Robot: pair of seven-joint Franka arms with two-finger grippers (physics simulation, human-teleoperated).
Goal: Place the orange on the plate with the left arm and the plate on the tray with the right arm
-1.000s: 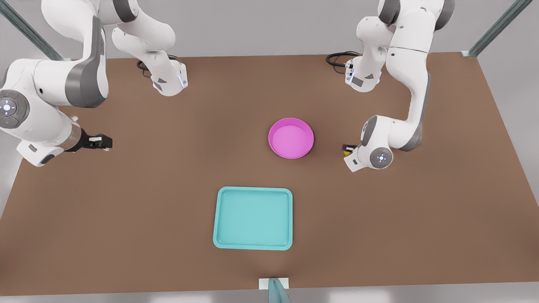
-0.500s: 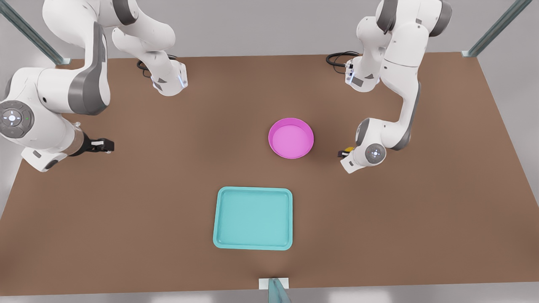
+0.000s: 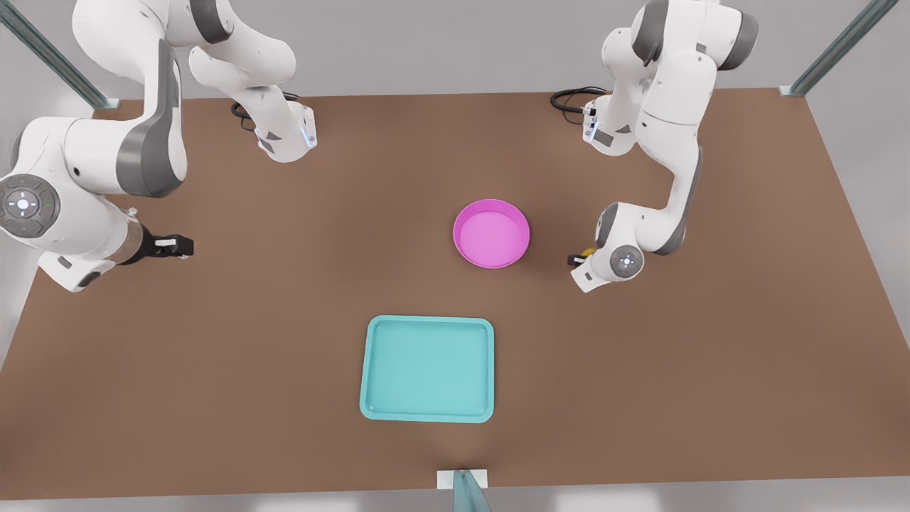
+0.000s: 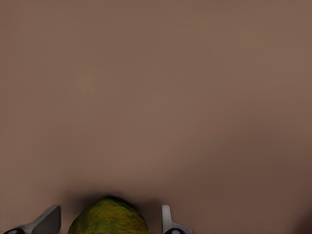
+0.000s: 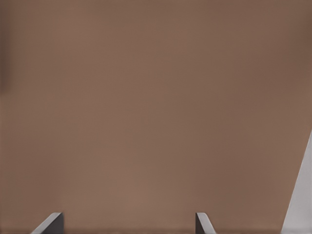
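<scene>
While the left pincer (image 4: 108,222) straddles the orange (image 4: 108,217) beside the plate (image 3: 491,233), fingers spread, unclosed, the right pincer (image 5: 129,223) waits open, empty. Firm, bumpy fruit: grip its middle.

You see a matt brown desk (image 3: 284,341), smooth and without grain. Near its middle the plate (image 3: 491,233) looks like smooth magenta plastic with a soft sheen; the teal tray (image 3: 427,369) looks the same. The orange (image 4: 108,217) has a bumpy, dull skin. Beside it, the left gripper's fingers (image 4: 167,220) look smooth and pale grey.
</scene>
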